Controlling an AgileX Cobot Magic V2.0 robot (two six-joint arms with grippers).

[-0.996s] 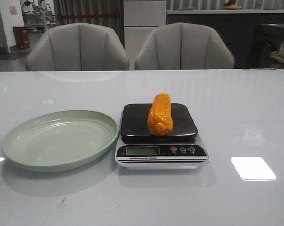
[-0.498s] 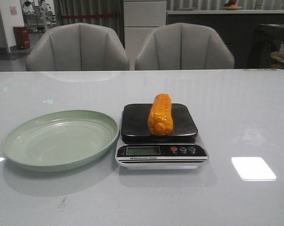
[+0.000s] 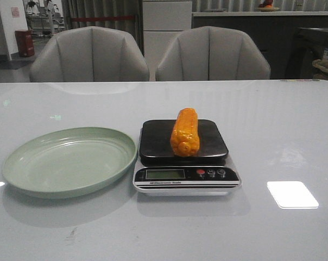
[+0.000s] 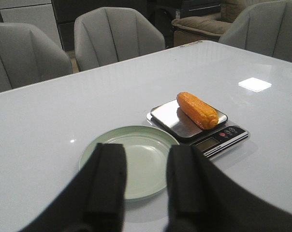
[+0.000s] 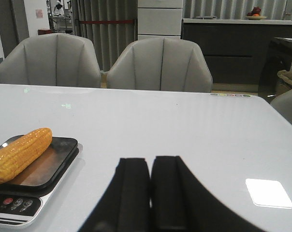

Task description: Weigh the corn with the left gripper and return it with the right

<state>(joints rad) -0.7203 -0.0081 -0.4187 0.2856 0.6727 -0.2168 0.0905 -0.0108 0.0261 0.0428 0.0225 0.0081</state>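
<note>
The orange-yellow corn [image 3: 185, 132] lies lengthwise on the black platform of a kitchen scale [image 3: 183, 182]. It also shows in the left wrist view [image 4: 197, 109] and the right wrist view [image 5: 19, 153]. Neither arm shows in the front view. My left gripper [image 4: 146, 154] is open and empty, held back above the near rim of the pale green plate [image 4: 112, 145], well short of the corn. My right gripper [image 5: 150, 164] is shut and empty, over bare table to the right of the scale [image 5: 20, 205].
The empty pale green plate [image 3: 23, 163] sits just left of the scale. Two grey chairs [image 3: 90, 54] stand behind the table's far edge. A flat white square [image 3: 292, 194] lies on the table right of the scale.
</note>
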